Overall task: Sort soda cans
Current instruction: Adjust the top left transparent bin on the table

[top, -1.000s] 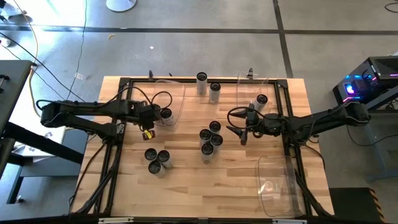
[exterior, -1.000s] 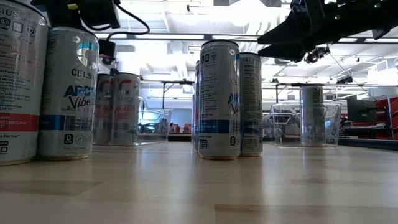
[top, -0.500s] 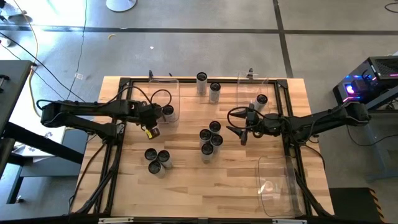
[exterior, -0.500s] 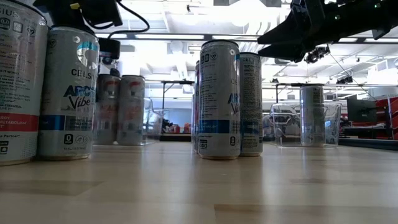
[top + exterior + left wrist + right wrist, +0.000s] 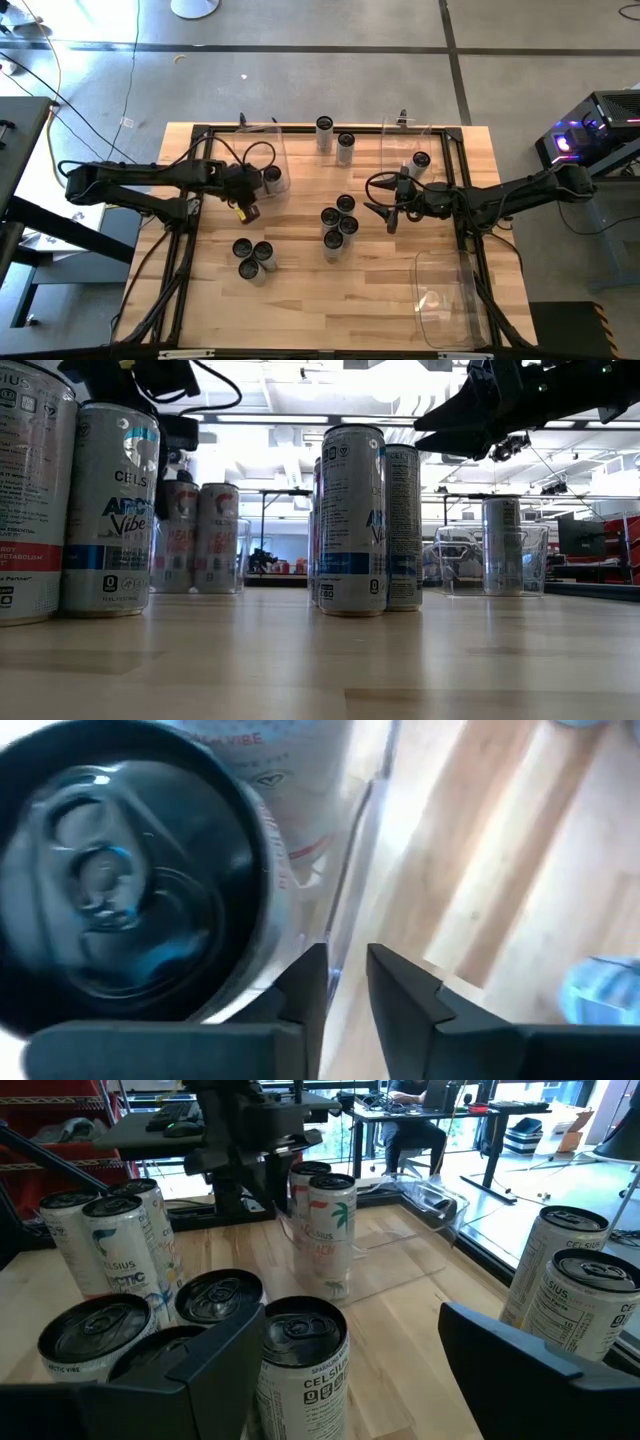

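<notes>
While the table (image 5: pixel 300 300) was mostly loose soda cans (image 5: pixel 338 222) around mid-frame, the upper-left clear bin (image 5: pixel 283 150) held two. The left gripper (image 5: pixel 345 960) pinched its wall, I'd guess repositioning it. The right gripper (image 5: pixel 384 211) hung spread beside the middle cluster; it stayed still.

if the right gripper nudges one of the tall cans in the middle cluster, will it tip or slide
The can is tall and slim, so a push near its top would probably tip it. Its neighbours stand close together and might brace it or fall too. The wooden table looks smooth, so a low push may slide it.

The picture's edge cuts off a blurred soda can (image 5: pixel 120 880) close up.
</notes>
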You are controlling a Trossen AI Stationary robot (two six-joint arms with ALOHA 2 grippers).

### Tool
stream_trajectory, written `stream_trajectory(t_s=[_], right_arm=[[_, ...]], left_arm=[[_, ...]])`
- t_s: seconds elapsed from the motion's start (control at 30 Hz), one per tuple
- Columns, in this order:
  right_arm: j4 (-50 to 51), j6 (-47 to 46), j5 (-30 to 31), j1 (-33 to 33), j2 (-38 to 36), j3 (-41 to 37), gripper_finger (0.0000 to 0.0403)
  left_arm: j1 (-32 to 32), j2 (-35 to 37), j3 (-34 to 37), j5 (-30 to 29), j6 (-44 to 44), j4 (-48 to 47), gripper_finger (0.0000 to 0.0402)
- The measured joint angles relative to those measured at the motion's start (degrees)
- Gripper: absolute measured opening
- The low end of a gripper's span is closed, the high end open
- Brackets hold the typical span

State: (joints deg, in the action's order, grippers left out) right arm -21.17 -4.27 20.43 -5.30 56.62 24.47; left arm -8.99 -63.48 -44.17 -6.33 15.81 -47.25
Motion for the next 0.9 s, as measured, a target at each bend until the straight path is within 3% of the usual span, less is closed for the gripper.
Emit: stream_trajectory(t_s=[0.33, 0.57, 0.9], right_arm=[[0.0, -0.4, 0.0, 0.0, 0.0, 0.0, 0.0293], [0.0, -1.2, 0.0, 0.0, 0.0, 0.0, 0.0293], [0.0, -1.1, 1.9, 0.0, 0.0, 0.0, 0.0293]], left_arm=[[0.0, 0.2, -8.2, 1.3, -1.6, -11.2, 0.0145], [0.0, 0.2, -7.7, 1.0, -7.2, -17.5, 0.0138], [0.1, 0.3, -0.8, -6.9, -14.0, -11.8, 0.0117]])
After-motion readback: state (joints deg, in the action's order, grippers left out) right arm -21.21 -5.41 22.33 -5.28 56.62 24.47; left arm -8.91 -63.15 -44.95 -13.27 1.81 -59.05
